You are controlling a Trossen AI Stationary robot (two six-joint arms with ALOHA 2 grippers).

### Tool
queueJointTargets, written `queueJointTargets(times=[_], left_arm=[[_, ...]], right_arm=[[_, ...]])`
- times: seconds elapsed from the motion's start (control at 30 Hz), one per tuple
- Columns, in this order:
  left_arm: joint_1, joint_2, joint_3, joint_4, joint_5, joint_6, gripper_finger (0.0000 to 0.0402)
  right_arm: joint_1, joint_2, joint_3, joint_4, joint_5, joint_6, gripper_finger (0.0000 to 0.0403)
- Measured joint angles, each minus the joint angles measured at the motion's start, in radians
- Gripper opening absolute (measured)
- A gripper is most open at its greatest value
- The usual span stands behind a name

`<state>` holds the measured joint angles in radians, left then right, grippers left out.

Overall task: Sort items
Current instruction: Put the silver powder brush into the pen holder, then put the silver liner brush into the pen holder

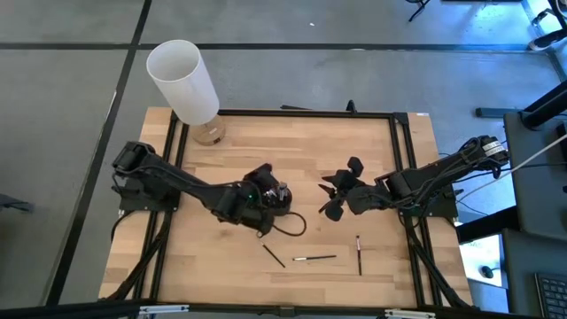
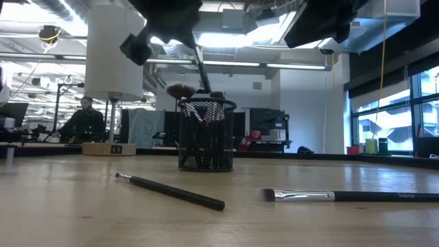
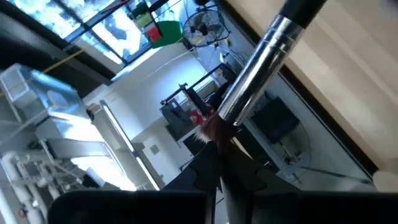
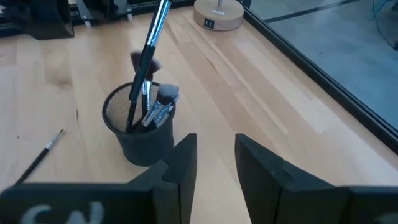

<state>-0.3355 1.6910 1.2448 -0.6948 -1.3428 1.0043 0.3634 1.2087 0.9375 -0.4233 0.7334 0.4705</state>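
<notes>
left end effector (image 1: 276, 197) clamped mid-table; right end effector (image 4: 214, 163) hovers, fingers parted.

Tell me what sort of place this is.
Probably a robotics lab in an open-plan office: a wooden table with two arms, desks with a seated person behind, and exposed ceiling ducts.

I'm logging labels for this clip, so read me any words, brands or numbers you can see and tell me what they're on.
Nothing here can be read for certain.
Brush handle lying on the table: pale lettering near its end, too blurred to read.
Wooden base under the tall white cylinder: a small dark label, too small to read.
Right gripper body: pale marks at the picture's edge, cut off and blurred.
</notes>
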Motion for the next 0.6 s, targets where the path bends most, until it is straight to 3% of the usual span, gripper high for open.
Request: queueJointTargets(times=[0.27,0.6], left_arm=[[0.0,0.077,0.0,0.011,0.003,0.005,0.0019],[-0.003,0.111,0.0,0.022,0.004,-0.048,0.0082]], right_arm=[[0.0,0.0,0.0,-0.016,0.0,0.021,0.011],[0.0,0.0,0.0,-0.016,0.0,0.024,0.011]])
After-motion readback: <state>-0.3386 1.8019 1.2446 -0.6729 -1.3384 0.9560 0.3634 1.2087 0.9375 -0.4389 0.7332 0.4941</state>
